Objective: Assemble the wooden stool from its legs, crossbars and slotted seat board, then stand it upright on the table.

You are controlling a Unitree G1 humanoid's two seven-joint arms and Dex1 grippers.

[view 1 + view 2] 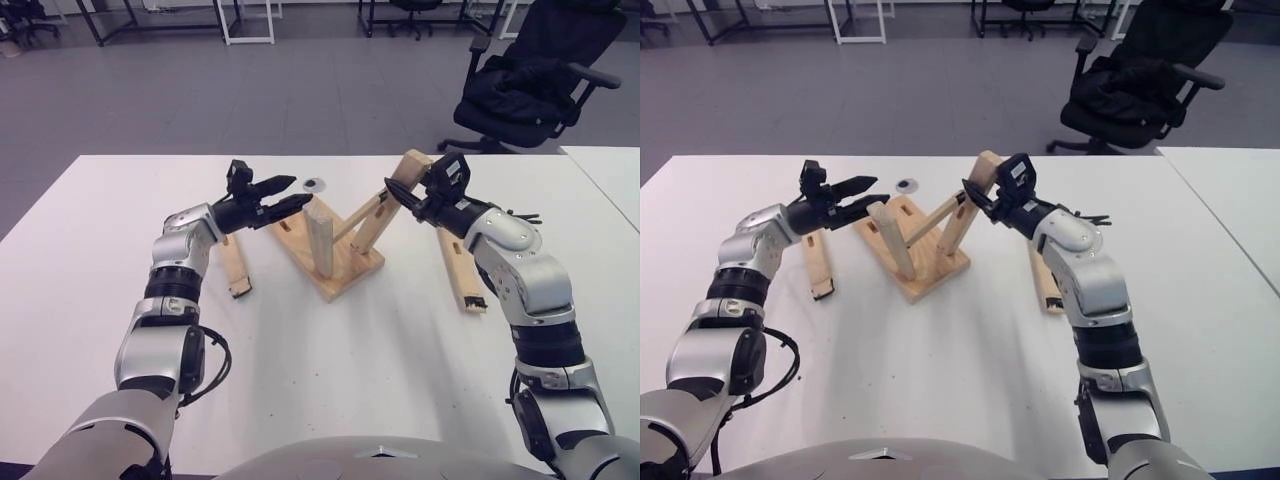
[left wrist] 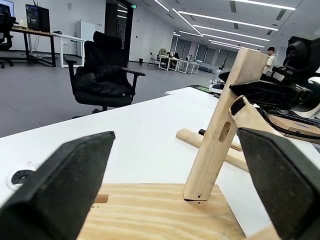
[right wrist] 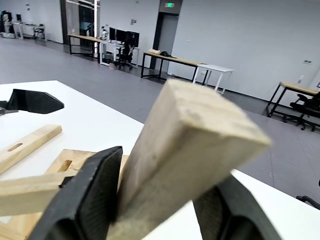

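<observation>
Seat board (image 1: 345, 275) flat at centre of table (image 1: 95, 235) — pale grainy wood, square-sawn. Broad bare white top at 6 o'clock, narrower strip at 12 before far edge.
Upright leg (image 1: 321, 238) stands on board. Leaning leg (image 1: 380, 222) tips toward 1 o'clock, foot at board edge.
Right gripper (image 1: 397, 193) clamped on leaning leg's upper part.
Left gripper (image 1: 284, 196) at 10 o'clock of board, jaws wide, holding nothing.
Left loose leg (image 1: 234, 264) at 9 o'clock, right loose leg (image 1: 462, 270) at 3.
Left wrist view adds oval slot in leaning leg — crossbar (image 1: 358, 217) possibly seated there, unclear.
</observation>
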